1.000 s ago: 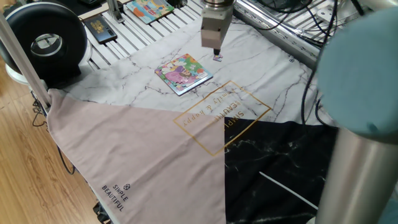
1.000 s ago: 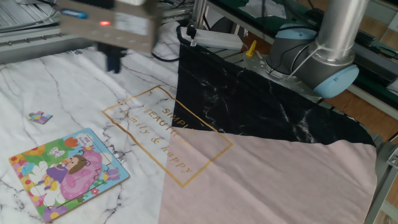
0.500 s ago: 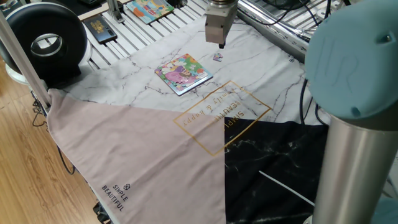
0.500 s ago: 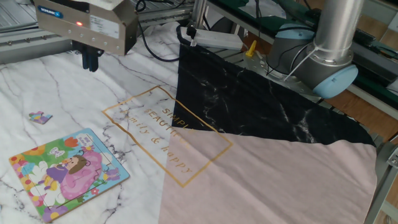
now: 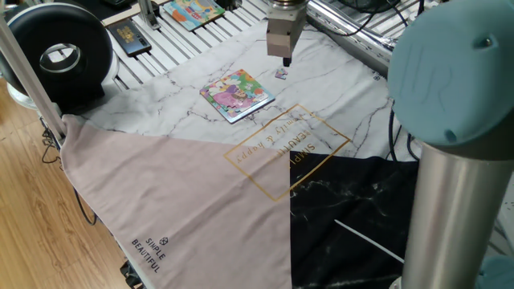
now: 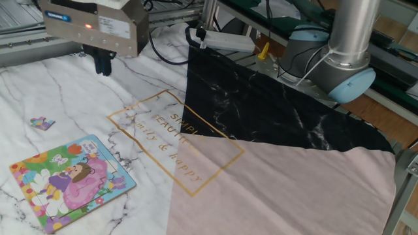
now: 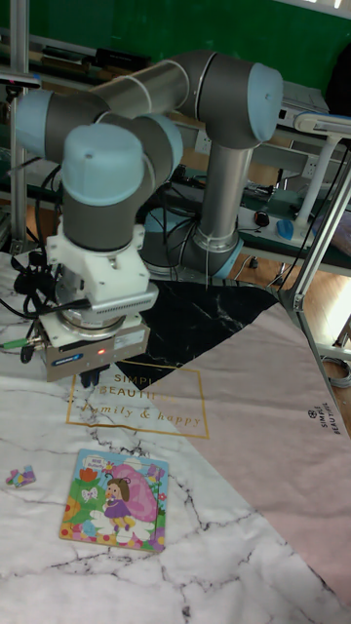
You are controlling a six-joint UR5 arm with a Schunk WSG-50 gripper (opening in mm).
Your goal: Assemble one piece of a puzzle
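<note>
1. Puzzle (image 7: 114, 500) lies flat on the marble-print cloth (image 6: 39, 85), nearest in the tall fixed view; one slot presumably unfilled, too small to tell which.
2. Piece (image 6: 42, 123) lies loose on the cloth, just beyond the puzzle, apart from it, untouched.
3. Gripper (image 6: 103, 67) hovers above the cloth past the piece, holding nothing; fingers look narrow, close together.
4. Step, as judged: approach before pickup. Next move calls for centring over the piece, opening slightly, descending to grasp its edges.
</note>
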